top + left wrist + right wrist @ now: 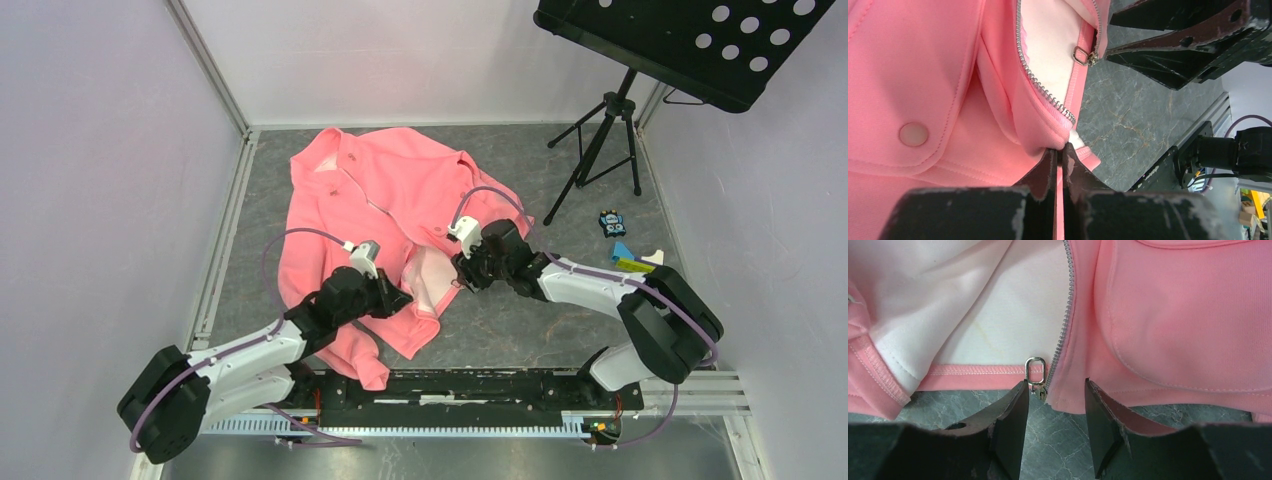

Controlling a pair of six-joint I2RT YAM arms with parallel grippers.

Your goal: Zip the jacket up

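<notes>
Left arm (245,352), right arm (585,285): white link shells joined by black rounded joint housings. A purple cable (305,231) is looped along each. Gripper fingers (1010,420): black, wedge-shaped, paint chipped at edges.

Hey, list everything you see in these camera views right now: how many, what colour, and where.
jacket: one, coral pink, spread left of centre, front open at the bottom
zipper pull: one, silver, at the jacket's bottom hem
music stand: one, black, far right corner
small object: one, blue and black, right side
small blocks: several, blue, yellow and cream, beside the right arm
table: one, grey marbled, under everything
left arm: one, white and black, jaws shut on the jacket hem
right arm: one, white and black, jaws open astride the hem by the zipper pull
</notes>
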